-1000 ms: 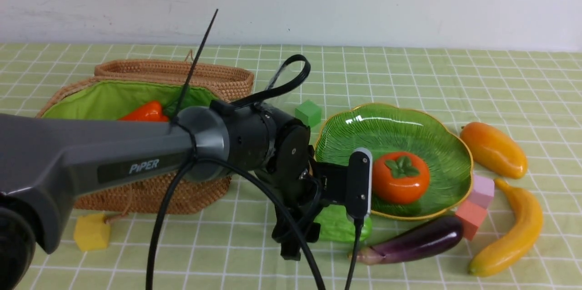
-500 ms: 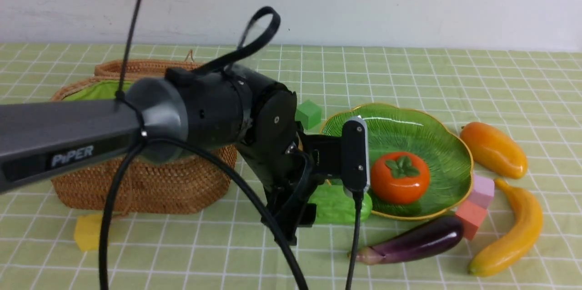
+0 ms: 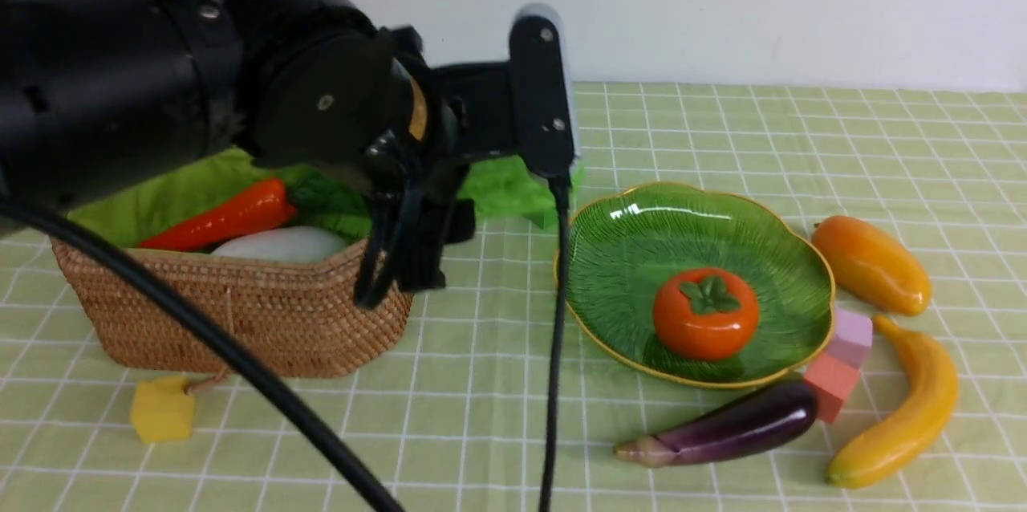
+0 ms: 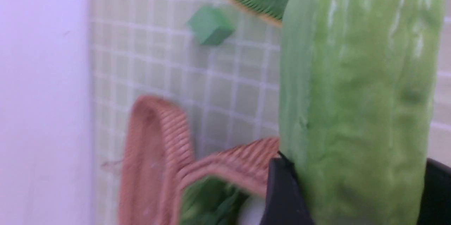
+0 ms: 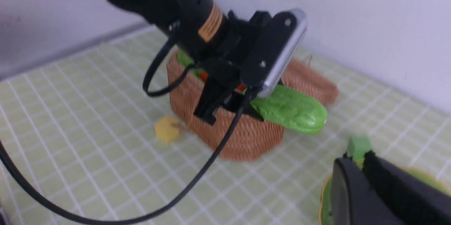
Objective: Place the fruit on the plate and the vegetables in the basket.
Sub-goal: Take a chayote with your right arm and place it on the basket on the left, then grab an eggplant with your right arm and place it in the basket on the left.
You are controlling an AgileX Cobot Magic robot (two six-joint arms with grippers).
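My left gripper (image 4: 359,168) is shut on the bumpy green cucumber (image 5: 292,112), held in the air over the right end of the wicker basket (image 3: 241,311). A red pepper (image 3: 225,217) and a white radish (image 3: 277,243) lie inside the basket. The persimmon (image 3: 705,313) sits on the green plate (image 3: 698,215). The mango (image 3: 870,263) and banana (image 3: 903,408) lie on the cloth right of the plate, the eggplant (image 3: 722,425) in front of it. In its wrist view my right gripper (image 5: 357,155) is shut on nothing, above the plate's edge.
A yellow cube (image 3: 163,409) lies by the basket's front left corner. A pink cube (image 3: 850,338) and a salmon cube (image 3: 831,385) sit between plate and banana. A green cube (image 4: 210,24) rests behind the plate. The left arm's cable (image 3: 554,351) hangs between basket and plate.
My left arm has risen from the cloth in front of the plate and swung left and up, carrying the cucumber to the basket's right end. The basket's contents now show.
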